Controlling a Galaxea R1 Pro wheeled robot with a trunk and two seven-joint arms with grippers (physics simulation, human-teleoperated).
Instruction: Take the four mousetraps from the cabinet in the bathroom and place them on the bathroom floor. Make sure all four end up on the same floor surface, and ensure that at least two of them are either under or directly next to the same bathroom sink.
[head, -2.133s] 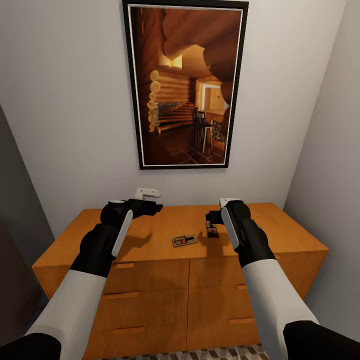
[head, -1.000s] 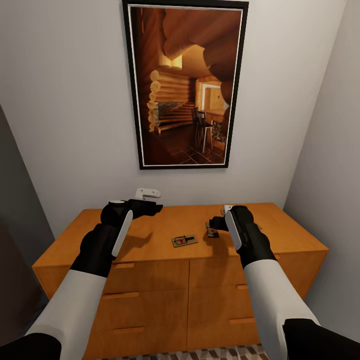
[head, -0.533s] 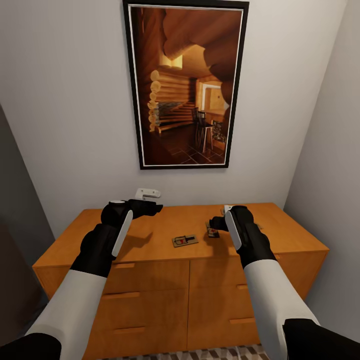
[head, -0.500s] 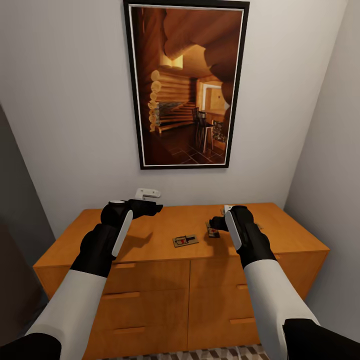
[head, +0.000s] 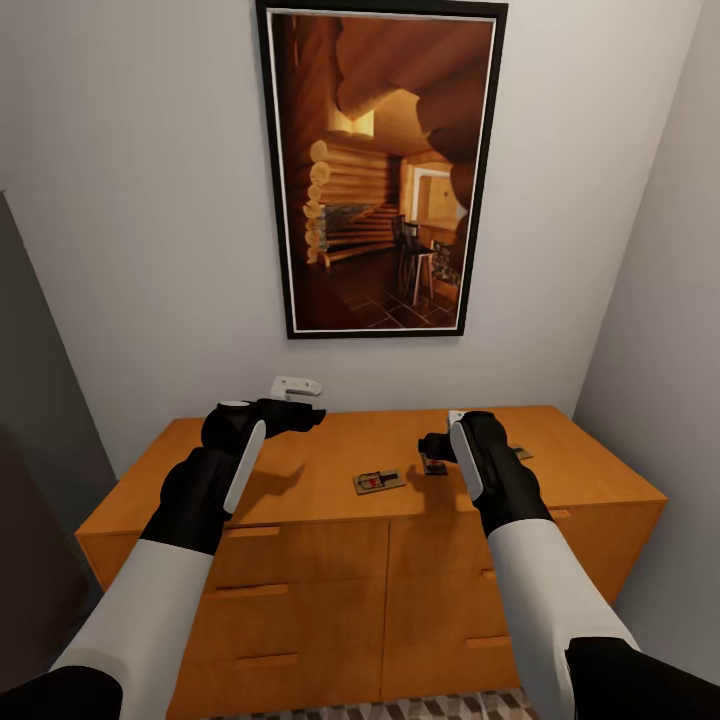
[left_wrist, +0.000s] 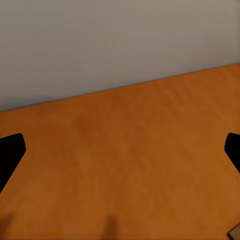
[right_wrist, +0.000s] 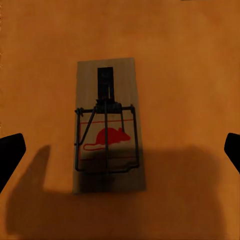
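Right wrist view: mousetrap (right_wrist: 106, 127) lies flat on the cabinet (right_wrist: 190, 60) top, centred between the spread fingers (right_wrist: 10, 152) of the right gripper (right_wrist: 120, 150), lined up for a top-down grasp. Left gripper (left_wrist: 120, 150) fingers spread over bare wood.

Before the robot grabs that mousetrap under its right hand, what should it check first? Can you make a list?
1. Right gripper open: ok, fingertips spread wide in its wrist view.
2. Mousetrap between the fingers: ok, roughly centred.
3. Mousetrap lying flat on the cabinet: ok.
4. Gripper low enough to close on it: cannot tell.
5. Left gripper out of the way: ok, open over bare wood.
6. Other mousetrap apart from this one: ok.
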